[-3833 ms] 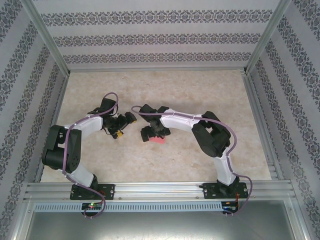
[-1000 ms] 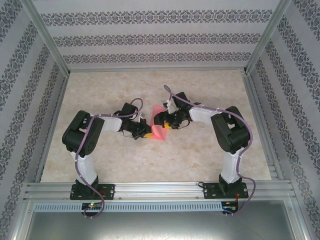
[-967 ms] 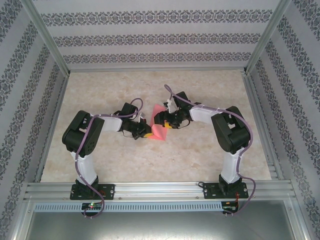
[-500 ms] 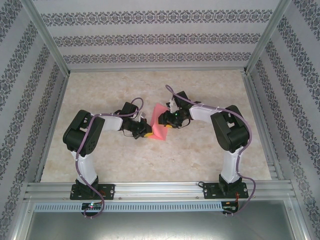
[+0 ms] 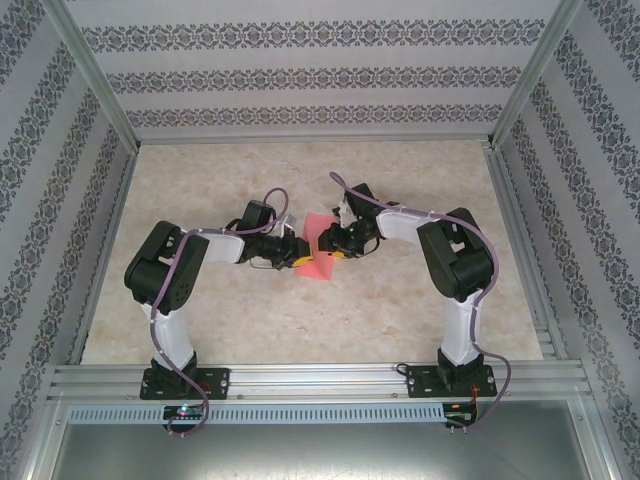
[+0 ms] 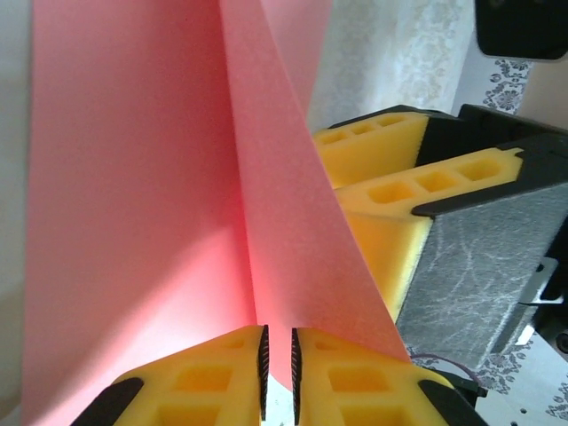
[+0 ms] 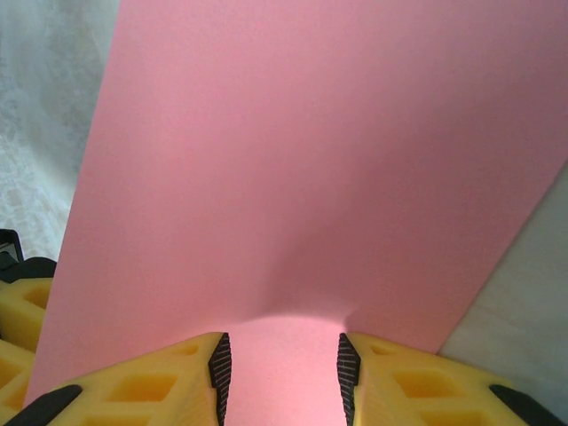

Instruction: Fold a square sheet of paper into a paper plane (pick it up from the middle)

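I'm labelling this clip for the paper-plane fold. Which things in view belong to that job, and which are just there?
Part of the job:
- pink sheet of paper, lifted off the table
- left pincer, at the sheet's crease
- right pincer, astride the sheet's edge

Just there:
- marbled table top
- patterned walls
- metal frame rail

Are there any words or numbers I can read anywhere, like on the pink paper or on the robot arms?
None can be read.
The pink paper is plain, with no print.
The wallpaper has only a repeating ornament pattern, no letters.
Any markings on the robot arms are too small to tell.
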Tool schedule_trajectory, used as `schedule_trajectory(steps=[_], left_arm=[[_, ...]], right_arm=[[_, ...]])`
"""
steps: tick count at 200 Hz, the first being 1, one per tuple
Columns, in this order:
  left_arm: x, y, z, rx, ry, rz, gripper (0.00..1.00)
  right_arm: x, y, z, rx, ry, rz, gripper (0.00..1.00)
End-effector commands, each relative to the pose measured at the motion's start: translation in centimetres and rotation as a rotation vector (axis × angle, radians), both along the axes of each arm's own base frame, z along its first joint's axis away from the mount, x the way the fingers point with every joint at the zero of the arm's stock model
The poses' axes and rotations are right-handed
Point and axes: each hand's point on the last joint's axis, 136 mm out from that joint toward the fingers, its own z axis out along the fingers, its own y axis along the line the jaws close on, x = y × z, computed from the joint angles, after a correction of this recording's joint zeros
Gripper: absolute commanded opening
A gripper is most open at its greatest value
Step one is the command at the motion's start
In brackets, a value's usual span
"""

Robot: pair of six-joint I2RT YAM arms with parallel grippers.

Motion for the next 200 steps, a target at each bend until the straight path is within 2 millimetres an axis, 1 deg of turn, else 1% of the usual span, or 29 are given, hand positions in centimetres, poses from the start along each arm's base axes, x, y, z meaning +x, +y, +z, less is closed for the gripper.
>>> schedule_trajectory(steps=[1, 29, 66, 88, 106, 121, 143, 171, 200], left_arm=[[0.2, -1.0, 1.7, -0.06, -0.054, -0.022, 0.19], [0.8, -1.3, 1.8, -0.073, -0.055, -0.013, 0.19], [1.4, -1.5, 1.7, -0.07, -0.054, -0.005, 0.2], [1.5, -1.5, 1.3, -0.066, -0.044, -0.003, 0.2], [1.7, -1.5, 1.2, -0.062, -0.042, 0.0, 0.2], [1.8, -1.6, 1.1, -0.059, -0.041, 0.002, 0.21], [1.9, -1.6, 1.0, -0.056, -0.038, 0.005, 0.21], [2.0, -1.6, 0.9, -0.051, -0.037, 0.008, 0.22], [2.1, -1.5, 0.6, -0.044, -0.031, 0.012, 0.22]], right_arm=[[-0.4, -0.4, -1.3, -0.038, 0.043, -0.015, 0.39], [0.0, -0.1, -0.4, -0.012, 0.034, -0.023, 0.39], [1.0, 0.3, 1.9, 0.044, 0.002, -0.045, 0.38], [1.4, -0.3, 3.2, 0.055, -0.023, -0.075, 0.37], [1.5, -1.3, 4.3, 0.051, -0.051, -0.113, 0.37], [1.4, -2.2, 5.1, 0.042, -0.082, -0.139, 0.38], [0.7, -3.3, 5.7, 0.025, -0.116, -0.157, 0.43], [-0.7, -2.5, 6.7, 0.072, -0.156, -0.098, 0.49], [-1.7, -1.2, 6.6, 0.089, -0.159, -0.029, 0.52]])
